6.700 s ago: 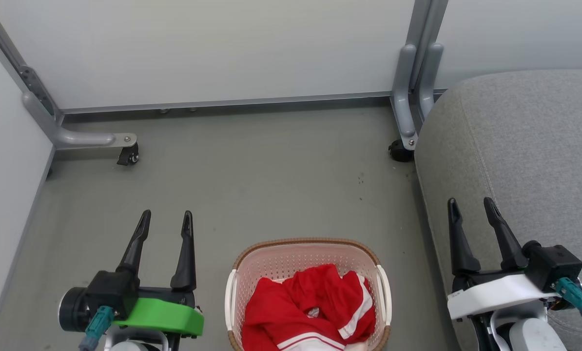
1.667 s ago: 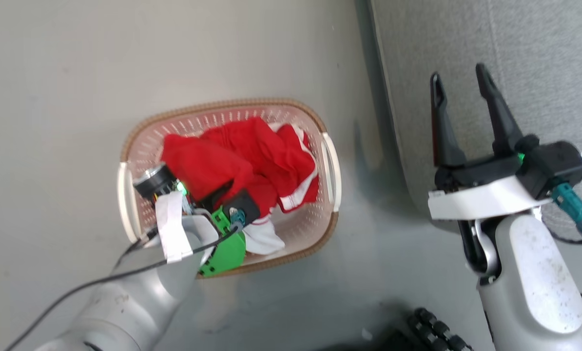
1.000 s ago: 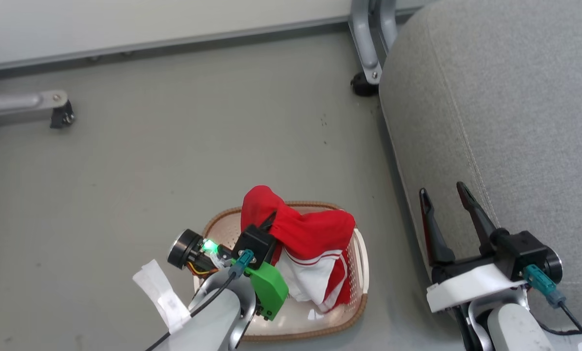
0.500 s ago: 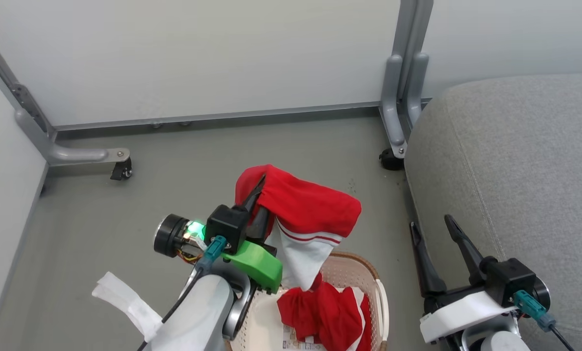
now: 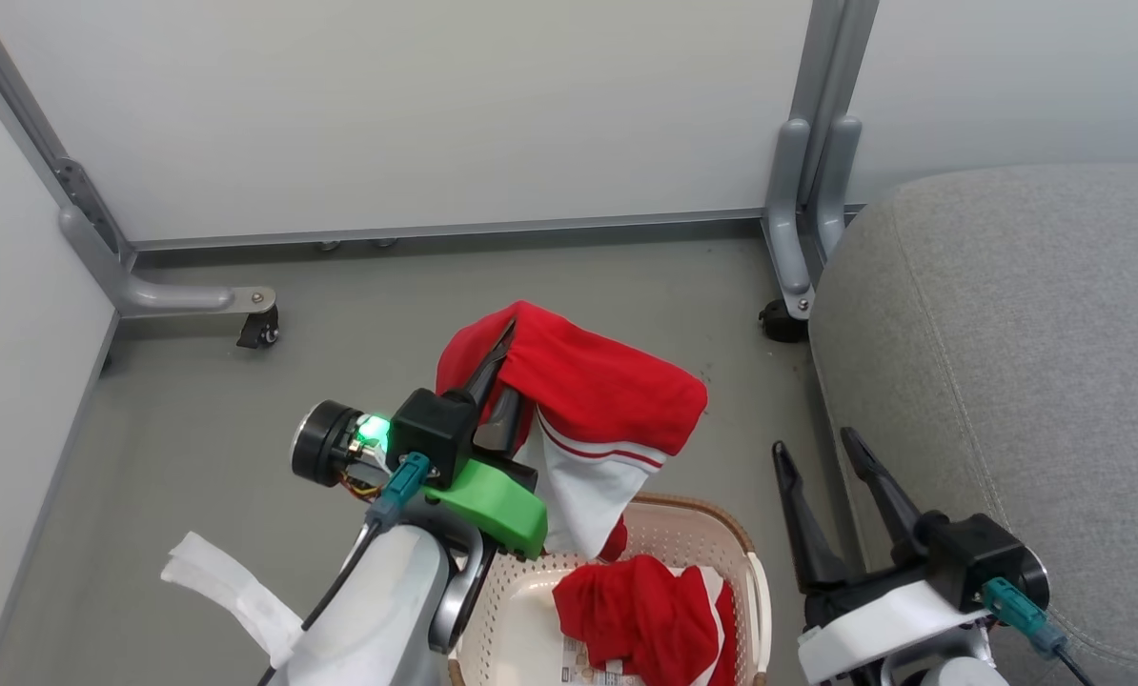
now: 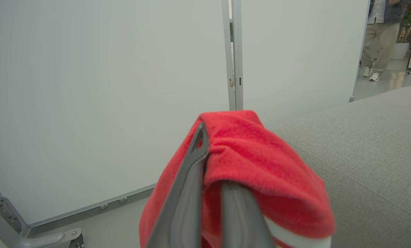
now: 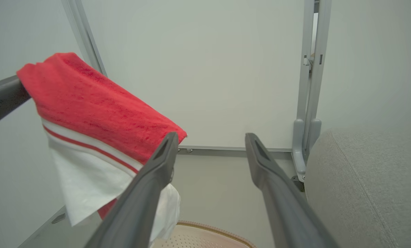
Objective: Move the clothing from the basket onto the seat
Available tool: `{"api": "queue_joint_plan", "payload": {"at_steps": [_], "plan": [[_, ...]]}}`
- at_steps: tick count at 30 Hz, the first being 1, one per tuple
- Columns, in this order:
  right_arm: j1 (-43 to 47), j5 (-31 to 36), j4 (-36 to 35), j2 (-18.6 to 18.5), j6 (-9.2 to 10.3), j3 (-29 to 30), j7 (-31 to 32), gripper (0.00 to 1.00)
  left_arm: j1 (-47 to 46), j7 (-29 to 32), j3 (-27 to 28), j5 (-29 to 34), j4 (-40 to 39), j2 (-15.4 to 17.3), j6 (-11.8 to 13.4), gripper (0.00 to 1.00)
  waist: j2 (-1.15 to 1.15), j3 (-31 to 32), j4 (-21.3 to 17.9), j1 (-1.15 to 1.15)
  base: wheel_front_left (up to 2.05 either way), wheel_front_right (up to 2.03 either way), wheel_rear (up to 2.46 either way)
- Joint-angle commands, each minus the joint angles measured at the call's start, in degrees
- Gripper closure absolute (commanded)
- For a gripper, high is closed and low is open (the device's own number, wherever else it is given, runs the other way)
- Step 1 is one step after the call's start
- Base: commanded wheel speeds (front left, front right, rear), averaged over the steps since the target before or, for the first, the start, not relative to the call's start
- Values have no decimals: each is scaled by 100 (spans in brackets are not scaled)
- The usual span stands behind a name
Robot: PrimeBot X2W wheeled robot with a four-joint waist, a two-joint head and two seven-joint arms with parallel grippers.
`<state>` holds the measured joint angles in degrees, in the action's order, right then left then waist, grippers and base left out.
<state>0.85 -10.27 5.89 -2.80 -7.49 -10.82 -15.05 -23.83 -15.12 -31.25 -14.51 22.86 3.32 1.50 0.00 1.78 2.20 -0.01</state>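
My left gripper (image 5: pixel 502 367) is shut on one piece of the red clothing (image 5: pixel 598 391), held up above the basket (image 5: pixel 712 514). The fabric drapes over the fingers, its white panel and striped trim hanging down to the right. The left wrist view shows the cloth (image 6: pixel 260 162) folded over my left gripper (image 6: pixel 209 151), hiding one fingertip. A second red garment (image 5: pixel 645 619) lies in the basket. My right gripper (image 5: pixel 812 440) is open and holds nothing beside the grey seat (image 5: pixel 1026 333), seen again as my right gripper (image 7: pixel 211 136) next to the hanging cloth (image 7: pixel 95 110).
White partition walls stand behind, with grey metal feet on casters at the left (image 5: pixel 262 329) and by the seat's corner (image 5: pixel 781 324). Grey floor (image 5: pixel 388 295) lies between them. A person's legs (image 6: pixel 377 44) show far off past the partition.
My left gripper has lifted one red garment up out of the basket and slightly higher over the last half second. The camera has tilted up. The right gripper stays open.
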Motion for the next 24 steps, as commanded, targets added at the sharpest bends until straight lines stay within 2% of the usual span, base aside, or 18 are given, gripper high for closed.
{"api": "queue_joint_plan", "payload": {"at_steps": [1,6,11,16,24], "plan": [[-60,5,-62,-17,0,-114,-19,0,94,-5,22,18,-14,3,-51,100,0,-17,14,1,0,0,0],[-202,-15,-268,-29,0,-716,-19,0,81,-5,-66,83,54,-13,-202,100,0,-45,32,1,0,0,0],[-387,40,-334,-227,0,-1310,-19,0,-6,-6,-256,126,150,-29,-340,100,0,-43,87,1,0,0,0],[-486,98,-229,-293,1,-1514,-19,0,-101,-5,-536,19,197,-40,-451,100,0,-21,165,1,0,0,0],[-563,266,367,-245,1,-1435,-19,0,-186,37,-1146,-303,6,-42,-503,100,0,-10,241,1,0,0,0]]}}
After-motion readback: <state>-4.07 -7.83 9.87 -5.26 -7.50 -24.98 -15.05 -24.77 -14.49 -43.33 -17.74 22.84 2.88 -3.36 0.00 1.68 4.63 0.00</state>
